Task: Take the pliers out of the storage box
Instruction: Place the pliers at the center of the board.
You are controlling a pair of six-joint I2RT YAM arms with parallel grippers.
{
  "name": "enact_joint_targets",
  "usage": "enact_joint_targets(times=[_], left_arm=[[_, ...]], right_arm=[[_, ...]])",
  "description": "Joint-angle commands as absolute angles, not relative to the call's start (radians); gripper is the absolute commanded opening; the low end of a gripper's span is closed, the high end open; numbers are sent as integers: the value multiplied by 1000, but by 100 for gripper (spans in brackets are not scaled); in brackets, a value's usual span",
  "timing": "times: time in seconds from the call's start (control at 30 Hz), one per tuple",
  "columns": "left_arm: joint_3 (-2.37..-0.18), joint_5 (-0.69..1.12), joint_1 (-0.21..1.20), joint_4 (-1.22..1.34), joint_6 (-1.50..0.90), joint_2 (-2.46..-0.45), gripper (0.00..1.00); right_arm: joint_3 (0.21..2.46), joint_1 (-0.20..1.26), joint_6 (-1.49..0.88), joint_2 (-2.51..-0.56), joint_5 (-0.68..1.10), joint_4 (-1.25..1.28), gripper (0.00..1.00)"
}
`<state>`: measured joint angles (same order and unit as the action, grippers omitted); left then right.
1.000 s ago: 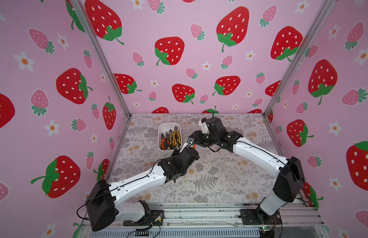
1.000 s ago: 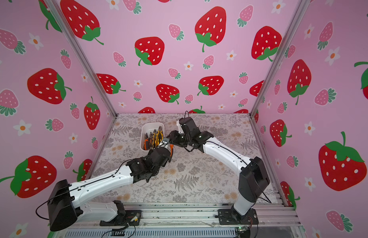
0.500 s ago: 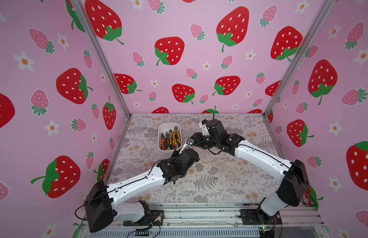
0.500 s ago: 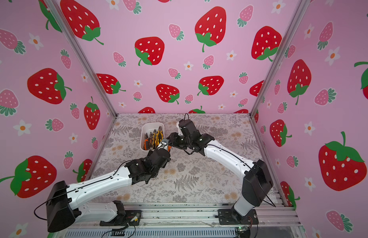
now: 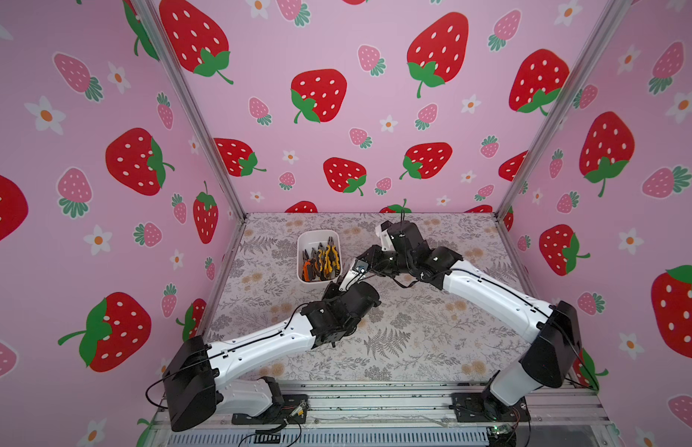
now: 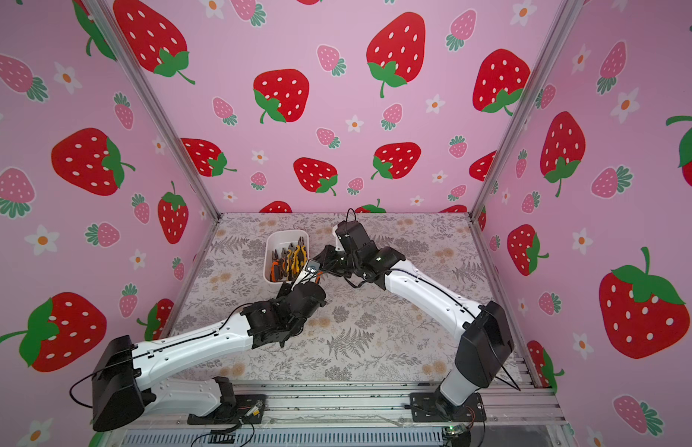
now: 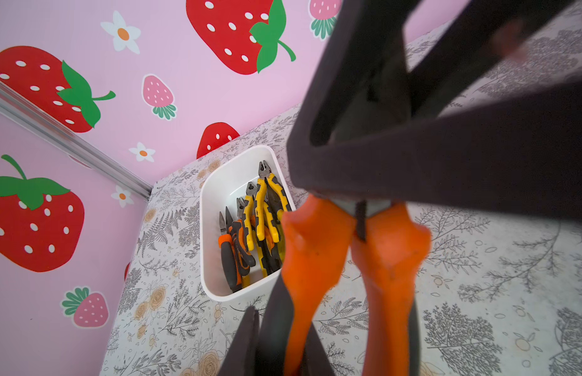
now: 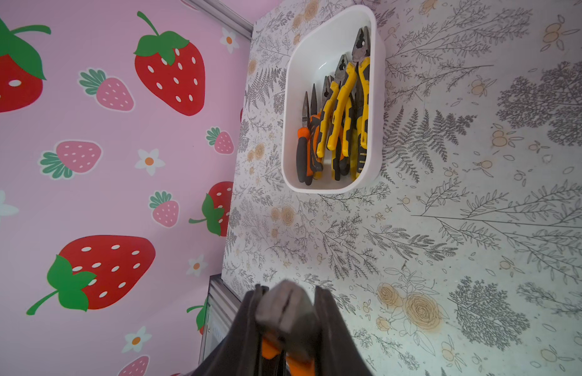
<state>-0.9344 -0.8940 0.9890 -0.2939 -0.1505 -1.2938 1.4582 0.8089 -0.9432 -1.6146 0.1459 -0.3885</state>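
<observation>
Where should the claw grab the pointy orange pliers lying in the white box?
Probably by the thin dark nose, coming straight down. The pointy orange pliers lie with the nose alone over bare storage box floor, while their handles sit crowded between the box wall and the yellow pliers.

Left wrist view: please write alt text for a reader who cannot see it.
The right gripper clamps the head of orange-handled pliers, close to the camera. Behind, a white storage box on the floral table holds other pliers with yellow and orange handles.

Orange pliers point(image 7: 317, 260): blurred, handle ends cropped
</observation>
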Motion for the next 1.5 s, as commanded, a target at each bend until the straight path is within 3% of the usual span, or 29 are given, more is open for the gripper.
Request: enact_joint_targets(times=[0.0, 0.1, 0.13, 0.17, 0.3, 0.4, 0.63, 0.77, 1.0, 1.07, 1.2, 1.47], left_arm=[[-963, -977, 1006, -246, -133, -1279, 0], [-969, -962, 1006, -261, -154, -1280, 0], [-969, -954, 1006, -264, -162, -1276, 9], [-971, -939, 1006, -266, -174, -1271, 26], [-1004, -850, 1005, -329, -240, -1223, 61], [-1038, -778, 1005, -387, -288, -1178, 74], [-1026, -735, 1005, -424, -335, -1054, 76], [-990, -717, 999, -413, -321, -1065, 78], [-969, -605, 978, -357, -349, -1137, 78], [-968, -575, 964, -348, -348, -1151, 78], [-969, -512, 925, -350, -328, -1179, 78], [-946, -361, 815, -302, -359, -1203, 77]], right_arm=[[1469, 812, -982, -1609, 93, -429, 0], [1469, 812, -969, -1602, 71, -437, 0], [1470, 812, -958, -1599, 57, -444, 0], [1472, 812, -941, -1592, 31, -457, 0], [1501, 792, -859, -1576, -58, -528, 0], [1503, 736, -816, -1566, -77, -562, 0], [1575, 483, -569, -1642, -76, -653, 0], [1683, 271, -398, -1797, 100, -638, 0], [2387, 116, -121, -2298, 48, -1011, 0], [2486, 101, -63, -2378, 36, -1040, 0], [2475, 80, 24, -2424, 15, -987, 0], [2411, 4, 70, -2460, 236, -892, 0]])
